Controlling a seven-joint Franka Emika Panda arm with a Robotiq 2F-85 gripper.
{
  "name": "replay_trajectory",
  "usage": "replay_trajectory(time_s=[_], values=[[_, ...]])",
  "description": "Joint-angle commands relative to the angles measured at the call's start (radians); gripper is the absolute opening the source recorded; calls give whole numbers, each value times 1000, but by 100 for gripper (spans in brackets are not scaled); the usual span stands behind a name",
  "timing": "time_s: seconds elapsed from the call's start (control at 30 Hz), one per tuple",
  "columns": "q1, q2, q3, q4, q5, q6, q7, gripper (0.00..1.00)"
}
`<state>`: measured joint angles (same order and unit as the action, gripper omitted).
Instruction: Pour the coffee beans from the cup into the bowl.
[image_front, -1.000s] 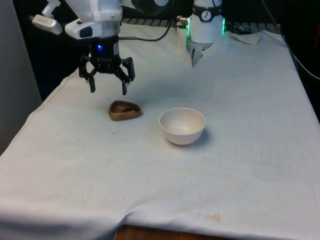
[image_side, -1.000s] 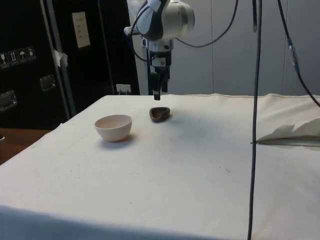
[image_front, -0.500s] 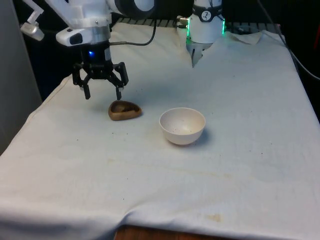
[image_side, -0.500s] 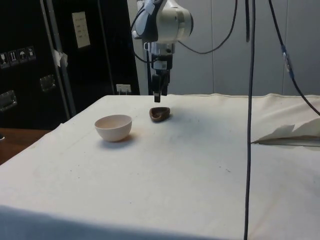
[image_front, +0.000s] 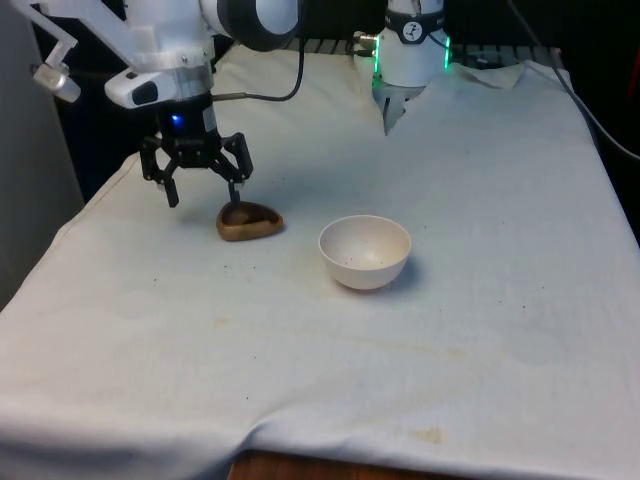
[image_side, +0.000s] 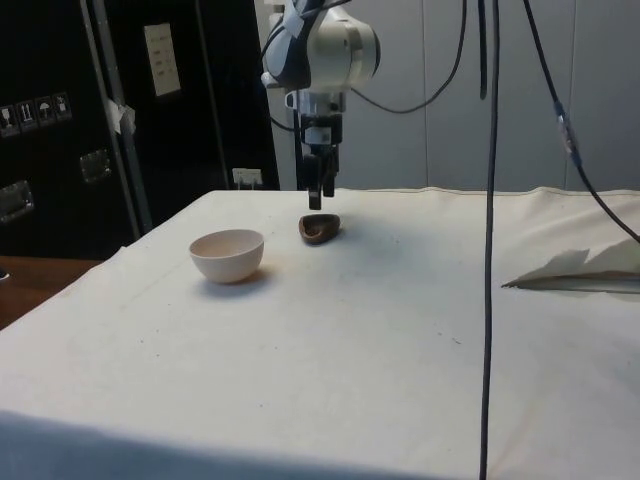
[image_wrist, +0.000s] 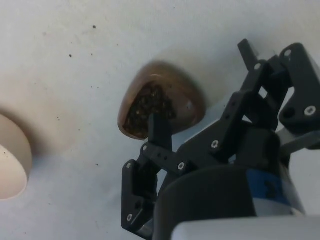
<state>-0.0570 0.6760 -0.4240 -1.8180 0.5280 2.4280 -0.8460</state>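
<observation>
A small brown wooden cup (image_front: 249, 221) holding dark coffee beans (image_wrist: 147, 102) stands on the white cloth, to the front view's left of a white bowl (image_front: 365, 251). In the side view the cup (image_side: 320, 227) sits beyond the bowl (image_side: 228, 254). My black gripper (image_front: 204, 195) hangs open just above the cloth, over the cup's rim on the side away from the bowl. One fingertip (image_wrist: 159, 125) reaches over the cup's mouth; the other finger (image_wrist: 248, 52) stands outside the cup's wall. Nothing is held.
The other robot arm's pointed gripper tip shows at the right edge in the side view. A black cable (image_side: 490, 230) hangs down in the side view's foreground. Small dark specks (image_wrist: 70, 55) dot the cloth near the cup.
The gripper has moved toward the front view's left and come down, from above the cup to level with its rim. Cup and bowl have not moved.
</observation>
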Motion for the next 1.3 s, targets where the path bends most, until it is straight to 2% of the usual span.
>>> replay_trajectory(time_s=[0.0,0.07,0.1,0.13,0.33,0.37,0.4,0.43,0.5,0.7,0.73,0.77,0.93,1.03,1.07,1.1,1.27], values=[[-4,5,2,6,4,-3,-1,100],[-10,8,5,8,9,-8,-8,100],[0,5,-2,2,2,-1,0,100],[-15,10,6,12,17,-16,-15,100],[-24,31,-1,30,72,-49,-60,100],[-24,35,-3,33,81,-54,-67,100],[-13,29,-10,22,74,-41,-60,100],[-23,39,-7,37,88,-60,-73,100],[-20,49,-15,45,104,-68,-85,100],[-23,64,-18,60,115,-74,-93,100],[-17,57,-21,51,112,-68,-88,100],[-24,66,-18,61,115,-75,-93,100],[-25,78,-19,72,114,-83,-90,100],[-23,88,-26,86,107,-99,-83,100],[-19,83,-25,76,114,-86,-89,100],[-22,91,-29,91,106,-105,-82,100],[-18,109,-43,120,104,-139,-75,100]])
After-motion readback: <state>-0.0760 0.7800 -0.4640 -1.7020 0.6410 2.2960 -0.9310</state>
